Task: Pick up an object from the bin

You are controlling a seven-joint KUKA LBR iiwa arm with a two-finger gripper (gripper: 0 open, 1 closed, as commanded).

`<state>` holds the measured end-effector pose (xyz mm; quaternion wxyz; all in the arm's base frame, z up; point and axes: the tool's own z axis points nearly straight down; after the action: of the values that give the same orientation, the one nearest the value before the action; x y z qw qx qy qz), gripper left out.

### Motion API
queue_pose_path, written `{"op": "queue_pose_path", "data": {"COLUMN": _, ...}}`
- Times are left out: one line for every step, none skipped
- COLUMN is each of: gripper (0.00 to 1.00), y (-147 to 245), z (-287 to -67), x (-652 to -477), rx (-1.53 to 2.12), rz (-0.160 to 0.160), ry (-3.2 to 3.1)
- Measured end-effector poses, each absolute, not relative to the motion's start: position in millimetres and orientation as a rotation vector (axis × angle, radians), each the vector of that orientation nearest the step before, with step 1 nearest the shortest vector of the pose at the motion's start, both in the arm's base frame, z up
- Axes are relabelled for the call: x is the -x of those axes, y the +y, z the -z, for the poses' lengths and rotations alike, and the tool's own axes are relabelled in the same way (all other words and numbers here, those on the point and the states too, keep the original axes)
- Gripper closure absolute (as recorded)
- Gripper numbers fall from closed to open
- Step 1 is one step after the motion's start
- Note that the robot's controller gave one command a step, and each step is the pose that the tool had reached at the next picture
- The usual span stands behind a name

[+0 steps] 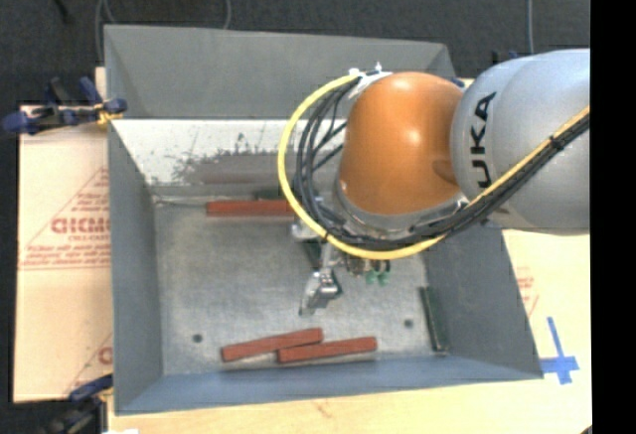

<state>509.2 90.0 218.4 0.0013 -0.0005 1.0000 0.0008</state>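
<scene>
1. Pincer (320,293) hung low over bare floor, mid-bin (134,273). Whether it was wide or narrow could not be told.
2. Nearest candidates lay flat by the front wall, touching end to end: the left reddish-brown bar (270,345) and the right reddish-brown bar (328,351).
3. Farther out were the back reddish-brown bar (248,209) along the rear wall and a dark strip (431,318) by the right wall.
4. Risk: closing here would likely catch nothing. On the touching pair, it might clip both or slip off a thin edge.

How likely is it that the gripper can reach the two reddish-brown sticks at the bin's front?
Quite likely: the gripper hangs close to the two reddish-brown sticks, with only bare bin floor between.
</scene>
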Motion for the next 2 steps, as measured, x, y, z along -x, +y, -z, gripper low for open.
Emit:
{"op": "queue_pose_path", "data": {"gripper": 0.0, "y": 90.0, "z": -218.4, "x": -509.2, "rx": -0.001, "rz": -0.002, "ry": 3.139}}
{"op": "queue_pose_path", "data": {"gripper": 0.0, "y": 88.7, "z": -176.4, "x": -499.9, "rx": 0.111, "rz": 0.0, "ry": 3.131}}
